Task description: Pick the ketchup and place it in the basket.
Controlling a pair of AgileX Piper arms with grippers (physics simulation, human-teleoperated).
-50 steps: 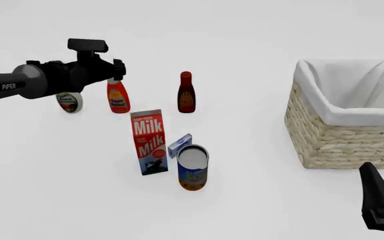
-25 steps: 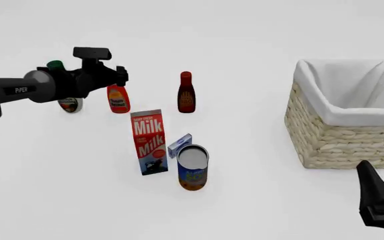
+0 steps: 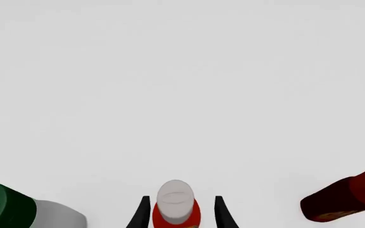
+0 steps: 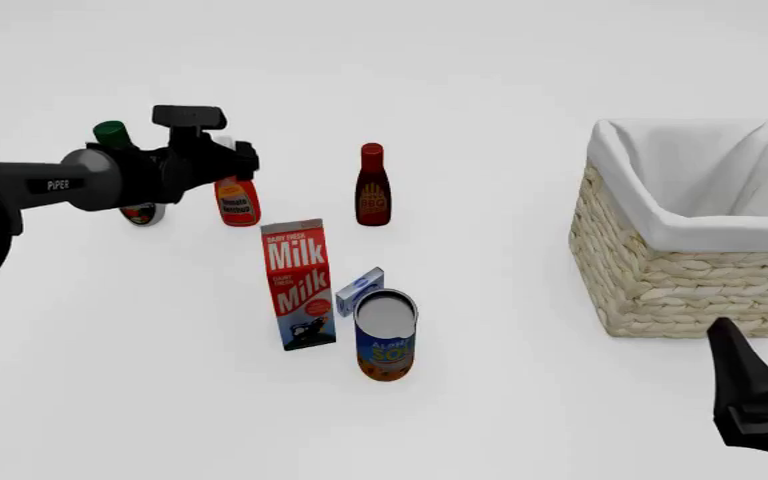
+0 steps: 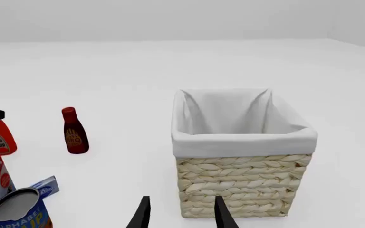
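The ketchup (image 4: 236, 201) is a bright red bottle with a yellow-orange label, standing upright at the far left of the table. My left gripper (image 4: 235, 160) is open and sits at the bottle's top. In the left wrist view the white cap of the ketchup (image 3: 175, 195) stands between the two fingers of the left gripper (image 3: 182, 198), with a small gap on each side. The basket (image 4: 678, 290), pale wicker with a white lining, stands at the right and looks empty (image 5: 243, 183). My right gripper (image 4: 762, 395) is open and empty, low in front of the basket (image 5: 181, 213).
A dark red bottle (image 4: 372, 185) stands right of the ketchup. A white bottle with a green cap (image 4: 113, 133) stands behind my left arm. A milk carton (image 4: 297, 285), a small blue box (image 4: 359, 290) and an open can (image 4: 386, 335) stand mid-table.
My left arm has reached forward and lowered, bringing its fingers down around the ketchup's cap. The green-capped bottle has come into view behind it. My right gripper has drifted slightly left.
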